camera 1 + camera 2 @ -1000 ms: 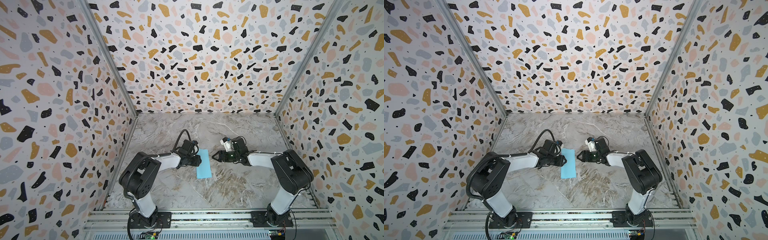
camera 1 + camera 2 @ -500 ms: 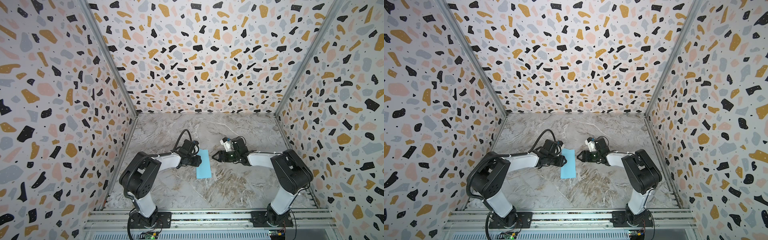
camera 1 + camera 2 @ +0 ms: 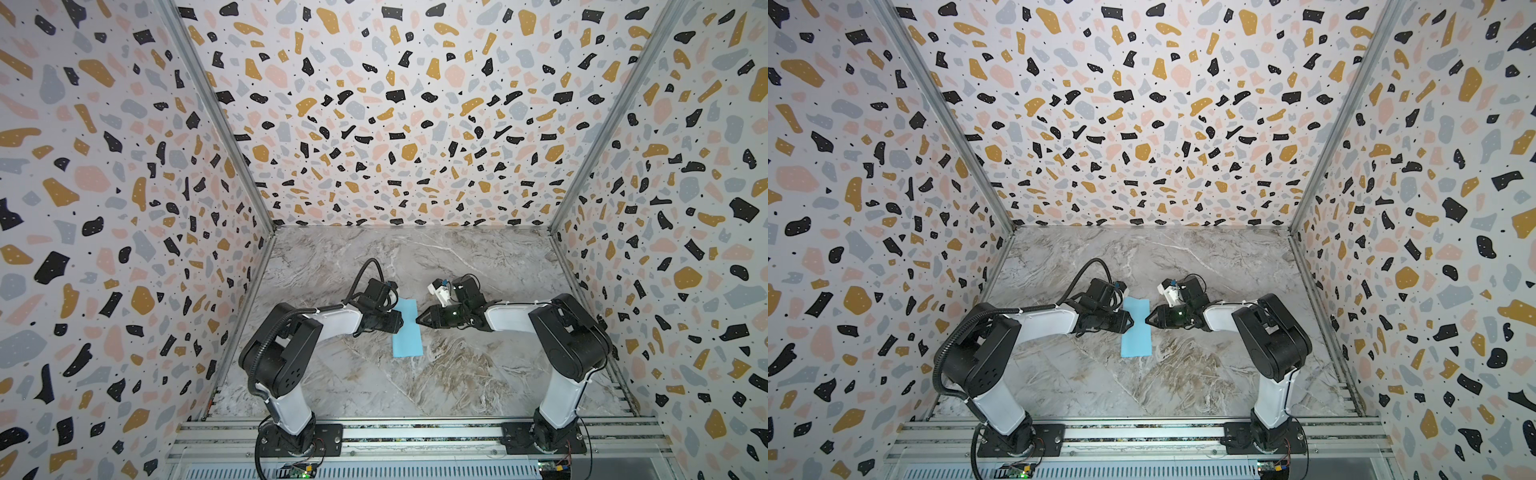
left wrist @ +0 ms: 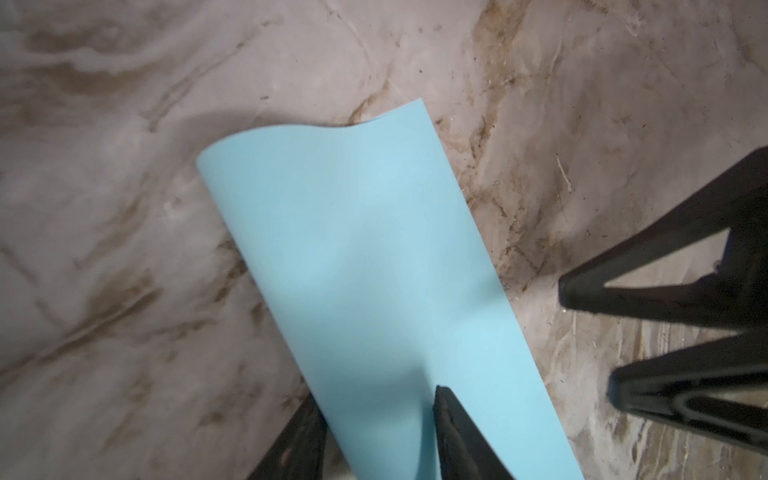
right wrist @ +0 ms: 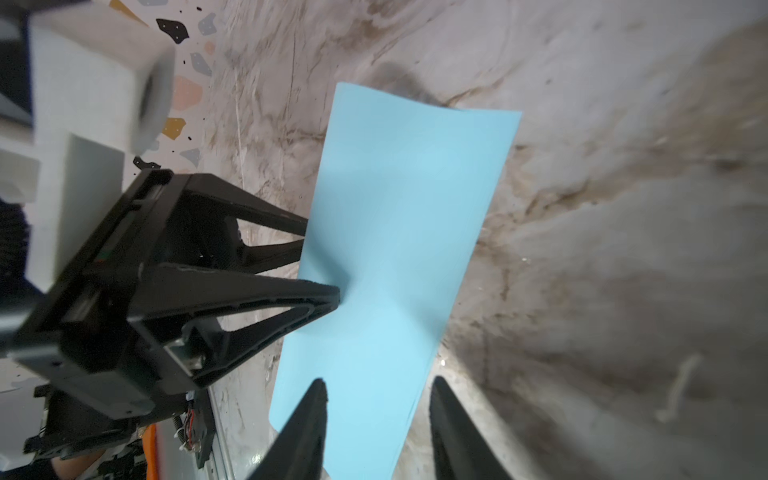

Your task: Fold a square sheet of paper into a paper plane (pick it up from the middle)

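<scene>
The square sheet of paper point(image 3: 407, 332) point(image 3: 1136, 332) is light blue and lies doubled over into a narrow strip on the marble table, between my two grippers. My left gripper point(image 3: 399, 322) point(image 3: 1129, 322) point(image 4: 376, 399) is part open at the strip's left long side. One finger presses on top of the bulging paper point(image 4: 365, 270) and the other sits beneath it. My right gripper point(image 3: 419, 319) point(image 3: 1147, 320) point(image 5: 378, 380) is at the opposite long edge with its jaws apart. One of its fingers is over the paper point(image 5: 399, 249) and the other is over bare table. No paper plane is in view.
Speckled walls point(image 3: 124, 249) point(image 3: 665, 249) close in the table on the left, right and back. An aluminium rail point(image 3: 415, 432) carrying both arm bases runs along the front edge. The marble table top point(image 3: 415, 382) stretches all round the strip.
My right gripper's jaws stand closer together than a second ago. The paper strip and my left gripper have not moved.
</scene>
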Motion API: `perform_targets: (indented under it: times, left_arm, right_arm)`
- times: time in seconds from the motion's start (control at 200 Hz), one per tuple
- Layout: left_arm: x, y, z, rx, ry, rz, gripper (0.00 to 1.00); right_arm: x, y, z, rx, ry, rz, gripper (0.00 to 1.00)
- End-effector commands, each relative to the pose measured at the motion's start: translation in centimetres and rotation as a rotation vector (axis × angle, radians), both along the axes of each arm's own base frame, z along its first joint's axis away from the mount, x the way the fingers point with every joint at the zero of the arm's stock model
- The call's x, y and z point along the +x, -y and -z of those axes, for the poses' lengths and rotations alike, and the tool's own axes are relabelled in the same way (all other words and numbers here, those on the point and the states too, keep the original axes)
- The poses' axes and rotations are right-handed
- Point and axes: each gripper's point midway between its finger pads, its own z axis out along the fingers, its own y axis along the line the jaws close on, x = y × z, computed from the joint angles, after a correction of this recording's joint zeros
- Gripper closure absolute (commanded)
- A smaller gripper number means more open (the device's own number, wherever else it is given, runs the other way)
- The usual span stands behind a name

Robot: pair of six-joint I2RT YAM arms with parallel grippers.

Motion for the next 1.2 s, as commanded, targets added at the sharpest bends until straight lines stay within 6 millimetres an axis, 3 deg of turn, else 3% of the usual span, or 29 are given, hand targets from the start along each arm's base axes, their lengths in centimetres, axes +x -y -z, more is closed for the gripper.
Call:
perform_targets:
  times: [0.0, 0.28, 0.616, 0.861, 1.006, 1.197]
  left_arm:
    - [-8.4, -5.7, 7.2, 0.254, -0.349, -0.013, 0.54]
    - [-8.5, -5.8, 7.3, 0.257, -0.353, -0.016, 0.54]
    - [-8.7, -5.8, 7.5, 0.259, -0.363, -0.019, 0.54]
    - [-8.5, -5.8, 7.3, 0.254, -0.357, -0.033, 0.54]
    - [-6.9, -4.7, 5.2, 0.21, -0.312, -0.051, 0.52]
    - [-2.7, -3.6, -1.2, 0.131, -0.141, -0.152, 0.39]
  right_arm:
    - [0.2, -1.7, -1.8, 0.06, 0.001, -0.028, 0.66]
    - [0.1, -2.1, -0.4, 0.021, -0.04, -0.031, 0.78]
    - [-0.3, -1.7, 1.4, -0.029, -0.076, -0.037, 0.79]
    - [-0.7, -0.4, 4.0, -0.15, -0.109, -0.025, 0.79]
    - [-1.2, 0.7, 5.5, -0.229, -0.128, -0.018, 0.79]
    - [-1.6, 1.6, 6.9, -0.301, -0.146, -0.016, 0.8]
